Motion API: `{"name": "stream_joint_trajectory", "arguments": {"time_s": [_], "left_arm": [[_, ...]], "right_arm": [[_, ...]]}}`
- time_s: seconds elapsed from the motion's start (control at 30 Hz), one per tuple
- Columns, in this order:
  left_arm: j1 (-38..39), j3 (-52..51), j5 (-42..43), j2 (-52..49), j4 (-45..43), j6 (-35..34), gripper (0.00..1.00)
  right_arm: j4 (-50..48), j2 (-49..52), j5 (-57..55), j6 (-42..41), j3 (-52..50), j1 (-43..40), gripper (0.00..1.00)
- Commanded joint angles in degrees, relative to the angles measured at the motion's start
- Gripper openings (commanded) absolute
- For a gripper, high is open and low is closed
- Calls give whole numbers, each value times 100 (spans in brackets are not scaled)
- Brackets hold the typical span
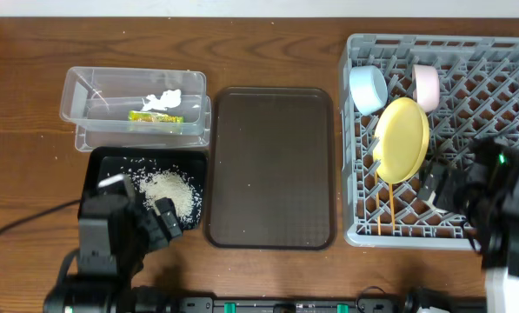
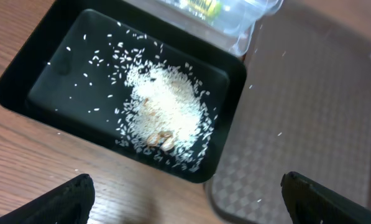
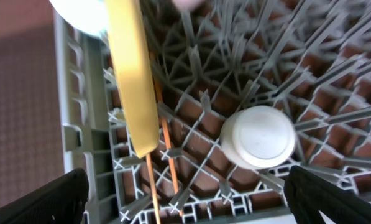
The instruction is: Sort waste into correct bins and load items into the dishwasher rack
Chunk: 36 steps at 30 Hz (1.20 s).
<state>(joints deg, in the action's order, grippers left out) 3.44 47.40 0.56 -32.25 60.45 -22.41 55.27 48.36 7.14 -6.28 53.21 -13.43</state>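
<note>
Rice grains (image 2: 166, 109) inside the shallow black tray (image 2: 61, 87)

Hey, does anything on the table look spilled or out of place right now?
The rice pile sits in the black tray, but a few stray grains lie outside it, on the brown serving tray and the wooden table beside it.
</note>
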Motion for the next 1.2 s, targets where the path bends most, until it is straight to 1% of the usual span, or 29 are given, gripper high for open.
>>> {"name": "stream_joint_trajectory", "arguments": {"time_s": [0.0, 0.17, 0.87, 1.0, 1.07, 1.17], "left_arm": [[17, -57, 11, 291, -31, -492, 98], [17, -57, 11, 326, -31, -492, 98], [17, -57, 11, 321, -31, -492, 98], [17, -57, 11, 321, -31, -492, 98], [17, -57, 11, 321, -31, -490, 98], [17, -57, 11, 321, -31, -490, 98]], "right_arm": [[-20, -452, -151, -249, -216, 120, 99], [-15, -708, -153, -247, -232, 120, 99], [17, -695, -223, -225, -236, 118, 99], [-675, -811, -219, -225, -352, 223, 99], [-1257, -1019, -256, -219, -562, 361, 99], [-2352, -1628, -450, -221, -1200, 713, 99]]}}
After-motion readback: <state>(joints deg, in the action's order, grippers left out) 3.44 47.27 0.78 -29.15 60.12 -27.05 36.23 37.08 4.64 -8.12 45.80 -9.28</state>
